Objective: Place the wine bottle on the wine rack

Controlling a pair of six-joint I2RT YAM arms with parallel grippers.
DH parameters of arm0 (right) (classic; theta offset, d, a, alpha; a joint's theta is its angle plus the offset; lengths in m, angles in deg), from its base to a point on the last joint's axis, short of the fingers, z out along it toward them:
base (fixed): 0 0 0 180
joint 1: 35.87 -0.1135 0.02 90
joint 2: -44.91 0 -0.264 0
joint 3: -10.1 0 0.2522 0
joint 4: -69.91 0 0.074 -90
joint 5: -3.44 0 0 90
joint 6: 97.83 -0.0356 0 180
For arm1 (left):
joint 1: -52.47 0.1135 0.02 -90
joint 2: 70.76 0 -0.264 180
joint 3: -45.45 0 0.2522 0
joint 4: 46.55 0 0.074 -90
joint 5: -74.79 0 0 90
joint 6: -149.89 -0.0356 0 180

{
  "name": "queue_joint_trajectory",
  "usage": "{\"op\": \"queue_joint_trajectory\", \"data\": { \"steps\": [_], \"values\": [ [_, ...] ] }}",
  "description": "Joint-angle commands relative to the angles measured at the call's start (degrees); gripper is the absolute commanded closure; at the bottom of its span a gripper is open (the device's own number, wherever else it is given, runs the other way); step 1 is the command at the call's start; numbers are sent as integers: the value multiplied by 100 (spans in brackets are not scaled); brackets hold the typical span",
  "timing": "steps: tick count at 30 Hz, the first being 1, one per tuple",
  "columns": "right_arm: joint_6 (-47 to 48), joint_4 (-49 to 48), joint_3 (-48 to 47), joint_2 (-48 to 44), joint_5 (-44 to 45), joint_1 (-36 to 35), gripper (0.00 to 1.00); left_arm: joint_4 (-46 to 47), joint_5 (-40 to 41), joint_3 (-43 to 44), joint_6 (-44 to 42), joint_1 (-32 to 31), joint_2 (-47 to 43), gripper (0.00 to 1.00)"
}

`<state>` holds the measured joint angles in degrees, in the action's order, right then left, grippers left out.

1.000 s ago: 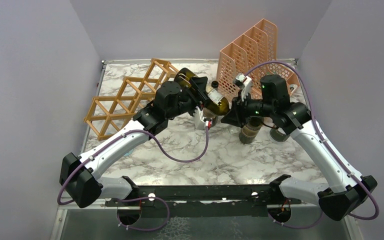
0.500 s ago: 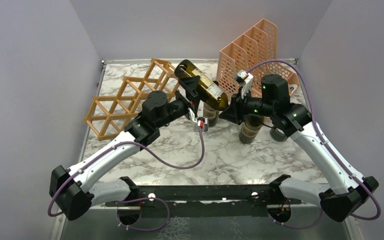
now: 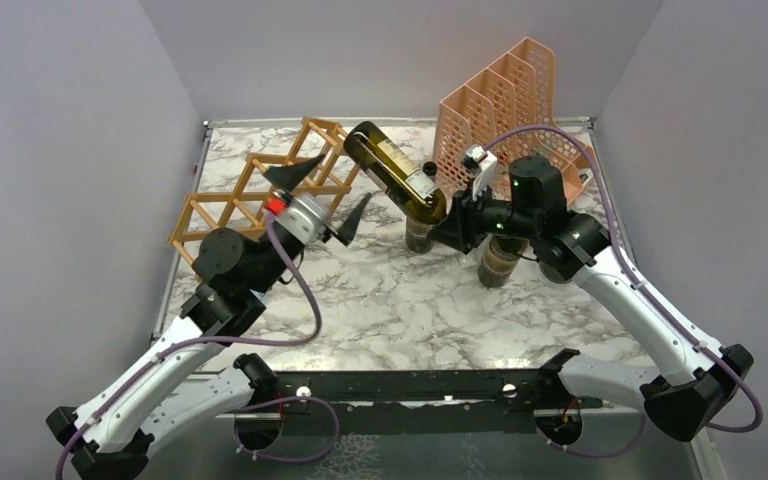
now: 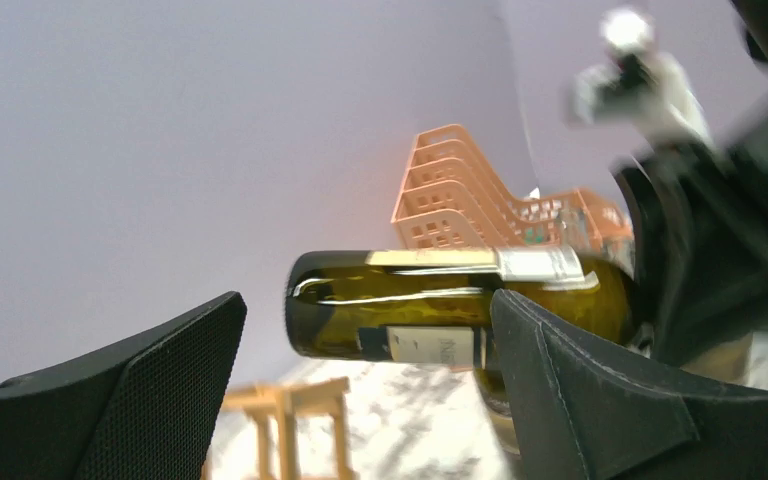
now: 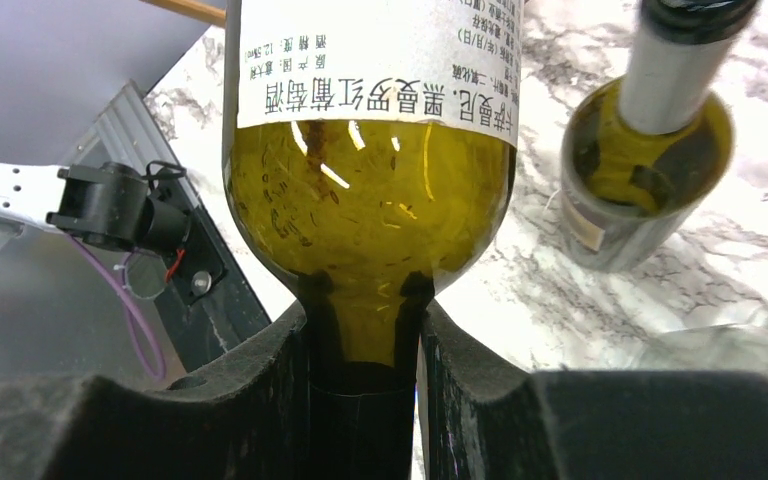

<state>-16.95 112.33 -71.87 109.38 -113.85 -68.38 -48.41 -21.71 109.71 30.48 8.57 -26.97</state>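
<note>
The wine bottle (image 3: 392, 168) is up in the air and tilted, with its fat end high and pointing to the back left. It is close to the right end of the wine rack (image 3: 250, 195) but does not touch it. It is not yet in any of the rack's open wooden boxes.

The right gripper (image 5: 365, 395) holds the bottle by its thin neck, with one black finger pressed on each side. The left gripper (image 3: 326, 194) is spread wide and holds nothing. It hangs between the rack and the bottle.

A peach file holder (image 3: 500, 100) stands at the back right of the marble table (image 3: 410, 310). I cannot see well into its slots. A green bottle (image 3: 419, 233) stands upright just under the held bottle's neck. Another bottle (image 3: 500, 263) stands under the right arm.

Only the top view shows the whole rack and both arms. In that view the gripper's body hides the grip on the neck. The right wrist view shows the grip close up. It also shows the white label with small printed writing and the see-through yellow-green glass. The left wrist view shows the bottle from the side, seen between its own two black fingers, which are far apart. The right arm looks blurry there.
</note>
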Motion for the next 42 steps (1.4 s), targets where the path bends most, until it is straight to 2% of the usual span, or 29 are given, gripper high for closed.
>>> {"op": "queue_joint_trajectory", "data": {
  "steps": [1, 4, 9, 14, 18, 24, 30, 37, 42],
  "values": [
    [-170, -998, -3, -34, 432, -503, 99, -875, 2984, 727, 3535, 11, -176, 1],
    [-235, -1077, 179, 102, 769, -911, 99, -1961, 3277, 1253, 4169, 10, -205, 1],
    [-180, -1139, 553, 380, 1237, -1544, 99, -3044, 3432, 1603, 4687, 4, -340, 1],
    [-438, -1288, 888, 592, 1775, -1930, 99, -3790, 3325, 1764, 4857, 5, -414, 1],
    [-607, -1449, 975, 923, 2209, -2239, 99, -4116, 3166, 1873, 4620, 2, -304, 1],
    [-725, -1814, 955, 1379, 2798, -2479, 99, -4301, 3272, 2047, 4086, 11, 69, 1],
    [-595, -2263, 1022, 1715, 3258, -2542, 99, -4245, 4496, 2243, 4098, 7, 462, 1],
    [-473, -2787, 1073, 2019, 3349, -2545, 99, -4028, 4694, 2411, 3983, 6, 995, 1],
    [-669, -2575, 865, 2285, 3333, -2558, 99, -3961, 4619, 2513, 4242, 36, 1306, 1]
  ]
}}
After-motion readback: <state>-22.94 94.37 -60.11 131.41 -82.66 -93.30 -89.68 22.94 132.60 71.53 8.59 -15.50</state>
